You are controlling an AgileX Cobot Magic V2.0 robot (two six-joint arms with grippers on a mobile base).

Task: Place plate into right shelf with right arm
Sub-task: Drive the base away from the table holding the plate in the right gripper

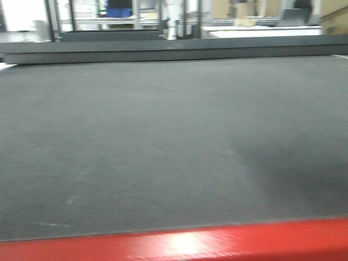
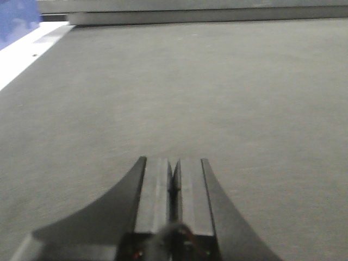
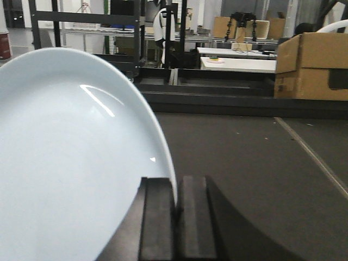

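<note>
The round white plate [image 3: 65,163] fills the left half of the right wrist view, held on edge with its hollow face toward the camera. My right gripper [image 3: 176,190] is shut on the plate's rim, one finger on each side of it, above the dark grey table mat [image 3: 255,163]. My left gripper [image 2: 174,174] is shut and empty, just above the same mat [image 2: 217,98]. Neither gripper nor the plate shows in the front view. The stainless-steel right shelf with blue bins is out of view.
A red table edge [image 1: 217,244] runs along the front of the mat [image 1: 163,136]. A cardboard box [image 3: 312,65] stands at the far right, black racks [image 3: 87,27] and white tables [image 3: 239,62] behind. A white strip and blue object [image 2: 16,22] lie at the mat's left edge.
</note>
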